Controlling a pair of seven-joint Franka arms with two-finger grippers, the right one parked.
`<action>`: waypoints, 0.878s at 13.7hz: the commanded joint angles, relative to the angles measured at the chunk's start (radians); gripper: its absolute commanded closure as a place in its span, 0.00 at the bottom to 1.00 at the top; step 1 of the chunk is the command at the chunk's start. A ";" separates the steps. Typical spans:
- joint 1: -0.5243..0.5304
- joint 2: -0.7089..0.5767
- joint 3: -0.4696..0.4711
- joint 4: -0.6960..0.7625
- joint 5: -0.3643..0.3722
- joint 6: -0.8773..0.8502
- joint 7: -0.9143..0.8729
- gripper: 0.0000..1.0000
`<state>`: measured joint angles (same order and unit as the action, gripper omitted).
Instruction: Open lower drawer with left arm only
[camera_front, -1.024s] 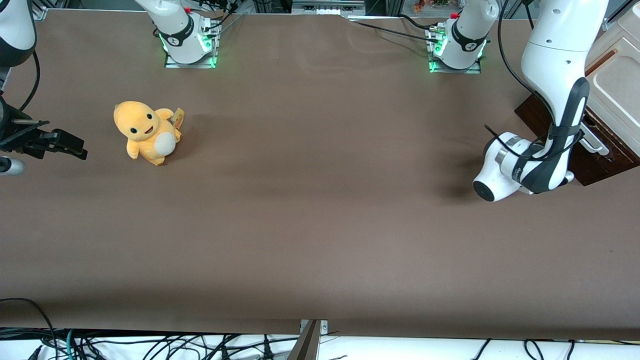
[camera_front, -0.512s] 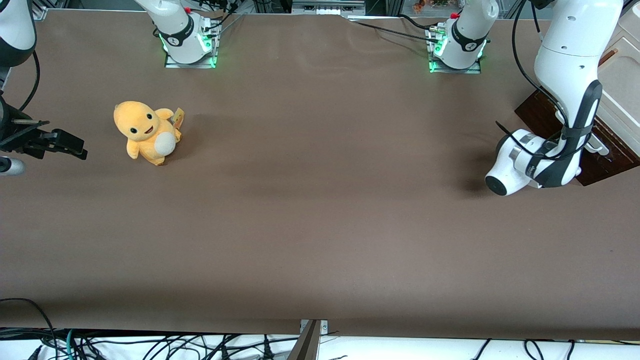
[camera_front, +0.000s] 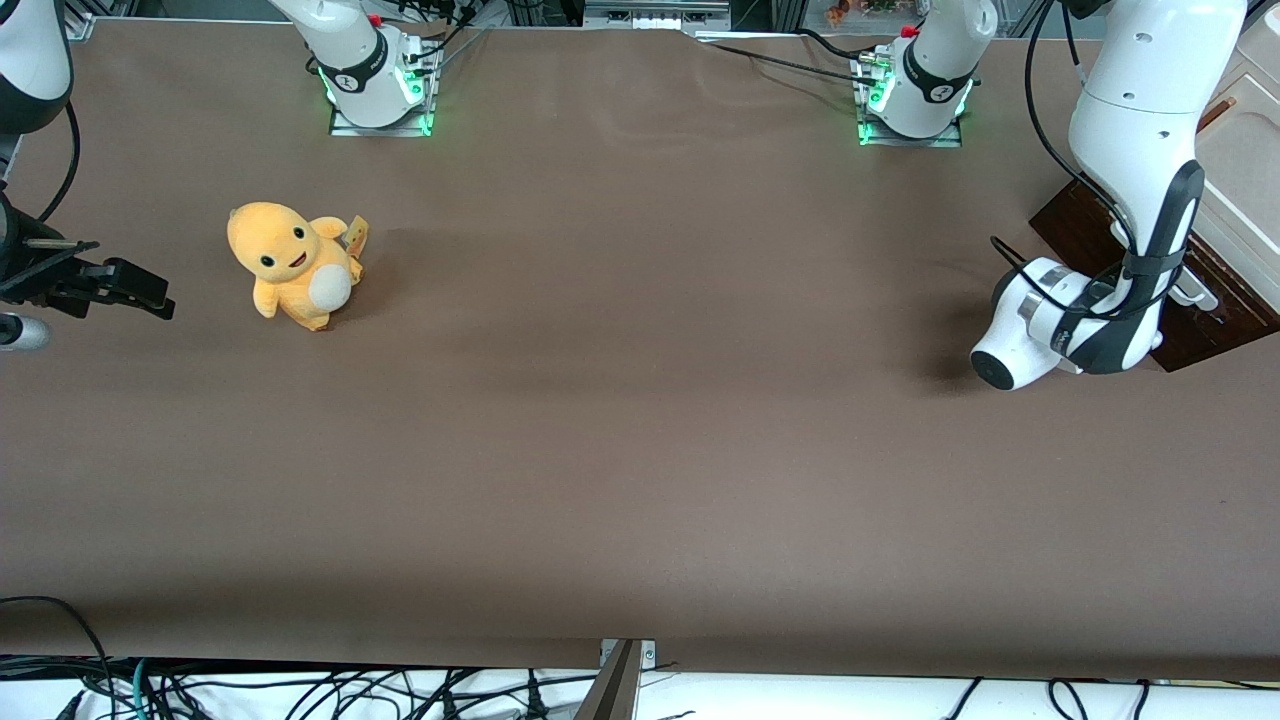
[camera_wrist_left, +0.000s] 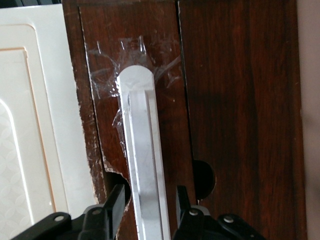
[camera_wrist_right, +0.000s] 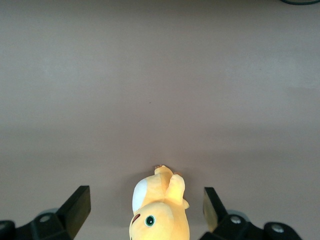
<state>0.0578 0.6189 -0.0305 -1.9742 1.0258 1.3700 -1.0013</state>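
Observation:
The lower drawer (camera_wrist_left: 167, 125) shows its dark brown front with clear tape stuck round the end of its long white bar handle (camera_wrist_left: 142, 150). My left gripper (camera_wrist_left: 148, 200) is open and straddles that handle, one black finger (camera_wrist_left: 117, 200) on each side of the bar, with a small gap between each pad and the bar. In the front view the left arm (camera_front: 1130, 150) reaches down at the working arm's end of the table. Its white wrist (camera_front: 1040, 320) sits in front of the dark drawer front (camera_front: 1200, 335) and hides the gripper.
A cream panel (camera_wrist_left: 30, 125) lies beside the dark drawer front, and it belongs to the cream cabinet (camera_front: 1245, 180). A yellow plush toy (camera_front: 290, 262) sits toward the parked arm's end of the table. Two arm bases (camera_front: 380, 80) (camera_front: 915, 90) stand farthest from the front camera.
The left arm's wrist moved toward the drawer front between one second and half a second ago. Since then it has barely shifted.

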 joint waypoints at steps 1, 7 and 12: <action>0.002 -0.019 -0.006 -0.032 0.017 -0.011 0.006 0.61; 0.002 -0.018 -0.006 -0.032 0.017 -0.012 0.004 0.98; -0.007 -0.016 -0.006 -0.026 0.016 -0.023 0.004 1.00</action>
<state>0.0570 0.6181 -0.0303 -1.9879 1.0259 1.3622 -1.0199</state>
